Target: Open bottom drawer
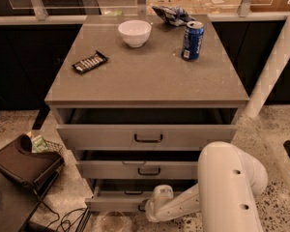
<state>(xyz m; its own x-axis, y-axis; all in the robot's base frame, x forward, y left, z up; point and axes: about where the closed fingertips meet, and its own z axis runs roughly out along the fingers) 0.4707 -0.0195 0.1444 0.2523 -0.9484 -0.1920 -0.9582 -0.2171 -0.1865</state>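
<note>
Gripper (153,205) sitting at bottom drawer (113,203) front edge, partly masking handle (141,209); grip hidden, cannot tell whether clamped.

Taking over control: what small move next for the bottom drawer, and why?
Probably pull straight out, away from the cabinet. The gripper sits at the front of the bottom drawer, and that drawer is well out, with a wide gap behind its front.

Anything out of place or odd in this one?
Nothing looks spilled or damaged. One oddity: all three drawers stand open, the top drawer, the middle drawer and the bottom drawer, though the task concerns only the bottom one. The gripper is at the bottom drawer's front, near its handle.
</note>
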